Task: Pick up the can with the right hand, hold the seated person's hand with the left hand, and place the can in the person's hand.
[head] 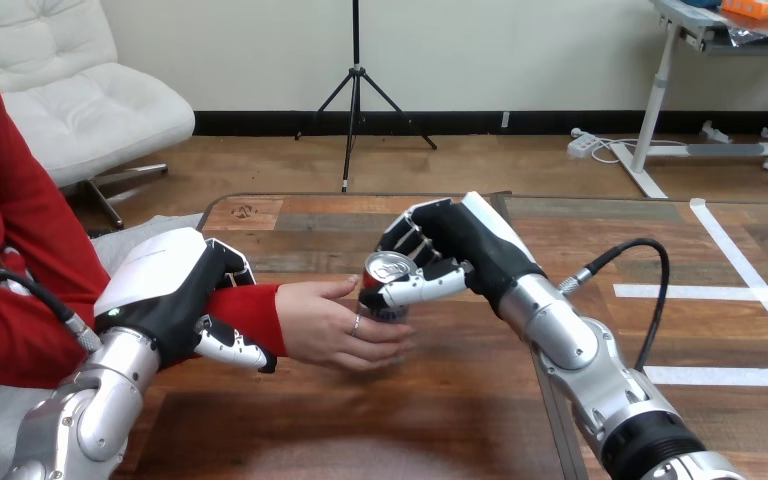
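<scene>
Can (390,267) handover, read left to right. The left hand (175,295) is curled round the person's wrist (258,312) at the red sleeve, fingers above and thumb below. The person's hand (332,325) is over the table (440,420), fingers curled round the can's lower part from the side. The right hand (470,250) holds the can upright, fingers and thumb wrapped round its upper part. The can is judged light, thin-walled, slick and easily dented, so it is best gripped gently round the side. No writing is legible on it.
</scene>
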{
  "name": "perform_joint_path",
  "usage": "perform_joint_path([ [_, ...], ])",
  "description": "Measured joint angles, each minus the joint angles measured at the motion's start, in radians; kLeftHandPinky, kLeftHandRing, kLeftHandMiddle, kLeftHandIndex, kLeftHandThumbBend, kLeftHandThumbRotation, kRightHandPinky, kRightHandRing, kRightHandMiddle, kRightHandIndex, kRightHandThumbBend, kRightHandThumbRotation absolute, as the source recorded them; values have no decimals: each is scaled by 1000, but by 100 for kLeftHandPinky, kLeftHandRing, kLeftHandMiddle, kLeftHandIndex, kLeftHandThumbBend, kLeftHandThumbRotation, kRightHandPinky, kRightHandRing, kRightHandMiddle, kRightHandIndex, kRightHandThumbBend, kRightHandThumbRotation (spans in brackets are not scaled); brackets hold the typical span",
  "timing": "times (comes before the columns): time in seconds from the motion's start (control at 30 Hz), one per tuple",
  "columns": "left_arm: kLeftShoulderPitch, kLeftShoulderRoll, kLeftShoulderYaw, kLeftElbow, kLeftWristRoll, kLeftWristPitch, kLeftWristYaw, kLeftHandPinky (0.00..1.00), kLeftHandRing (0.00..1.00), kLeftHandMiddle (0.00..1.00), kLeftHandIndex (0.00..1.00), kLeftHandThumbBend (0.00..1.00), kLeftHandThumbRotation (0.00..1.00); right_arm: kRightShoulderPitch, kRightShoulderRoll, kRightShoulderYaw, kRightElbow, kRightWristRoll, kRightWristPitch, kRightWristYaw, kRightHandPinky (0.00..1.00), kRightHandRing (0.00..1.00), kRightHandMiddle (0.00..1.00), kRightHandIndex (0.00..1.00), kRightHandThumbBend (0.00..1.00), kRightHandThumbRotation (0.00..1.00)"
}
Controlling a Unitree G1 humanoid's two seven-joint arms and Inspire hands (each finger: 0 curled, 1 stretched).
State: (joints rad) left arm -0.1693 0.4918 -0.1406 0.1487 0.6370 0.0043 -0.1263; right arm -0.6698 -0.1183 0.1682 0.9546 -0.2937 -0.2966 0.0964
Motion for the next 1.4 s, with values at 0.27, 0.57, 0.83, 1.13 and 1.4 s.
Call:
perform_joint_path([
  [0.27,0,-1,0,0,0,1,0,20,27,37,37,80,0,-3,8,10,-20,0,0,4,37,39,43,44,72,0],
  [0.57,0,-3,0,0,0,4,-1,21,27,37,37,80,0,-3,16,17,-43,0,0,7,35,38,42,44,72,0],
  [0.83,0,-3,0,0,0,7,-3,21,27,37,37,79,0,-3,17,17,-54,0,0,8,34,38,42,43,72,0],
  [1.13,0,-3,0,0,0,7,-4,21,27,36,37,79,0,-3,16,17,-68,1,0,12,34,38,42,43,71,0],
  [1.4,0,-3,0,-1,0,11,-4,21,27,37,37,79,0,-3,13,17,-88,1,0,20,35,38,42,43,71,0],
])
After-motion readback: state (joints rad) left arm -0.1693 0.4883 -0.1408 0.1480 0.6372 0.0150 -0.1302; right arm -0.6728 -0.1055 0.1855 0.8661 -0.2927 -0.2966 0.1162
